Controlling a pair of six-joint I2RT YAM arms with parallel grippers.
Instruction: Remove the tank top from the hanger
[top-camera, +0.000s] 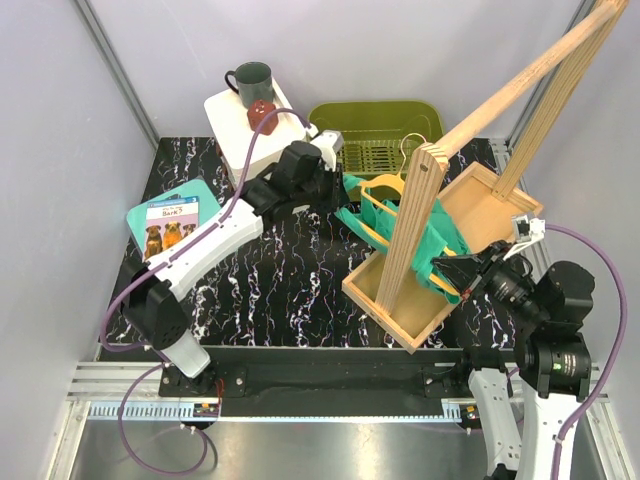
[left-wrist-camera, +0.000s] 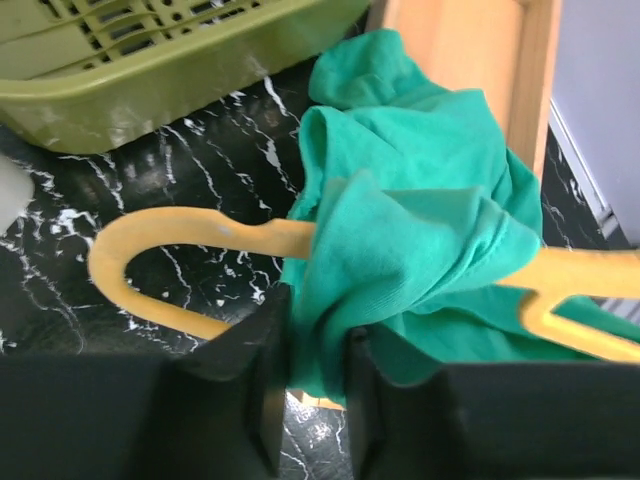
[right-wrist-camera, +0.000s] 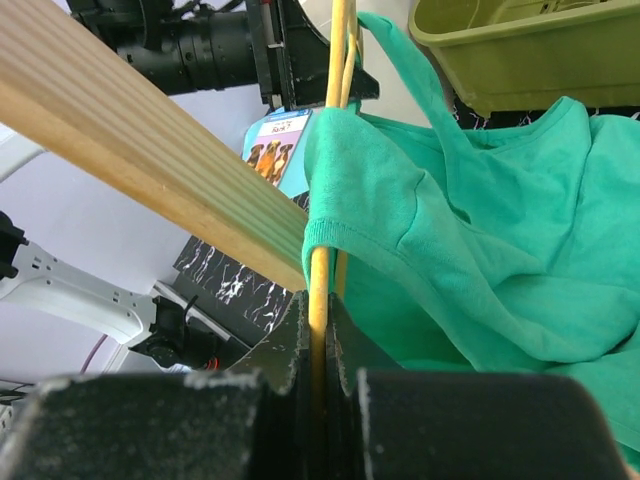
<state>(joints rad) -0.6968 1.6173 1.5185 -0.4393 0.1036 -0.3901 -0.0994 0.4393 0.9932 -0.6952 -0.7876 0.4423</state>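
The teal tank top (top-camera: 437, 245) hangs bunched on the yellow hanger (top-camera: 388, 186), over the wooden tray beside the rack post. My left gripper (top-camera: 338, 196) is shut on a fold of the tank top (left-wrist-camera: 420, 220), its tips (left-wrist-camera: 318, 335) by the hanger's rounded shoulder end. My right gripper (top-camera: 462, 272) is shut on a thin bar of the hanger (right-wrist-camera: 337, 60), its tips (right-wrist-camera: 320, 310) just below the hem of the tank top (right-wrist-camera: 480, 250). The rack post hides part of the garment in the top view.
A slanted wooden rack (top-camera: 412, 225) stands in a wooden tray (top-camera: 490, 200). An olive basket (top-camera: 380, 122) sits behind it. At the back left a white box (top-camera: 238, 125) carries a dark mug (top-camera: 252, 80) and a red object (top-camera: 262, 112). A book (top-camera: 168, 222) lies at the left.
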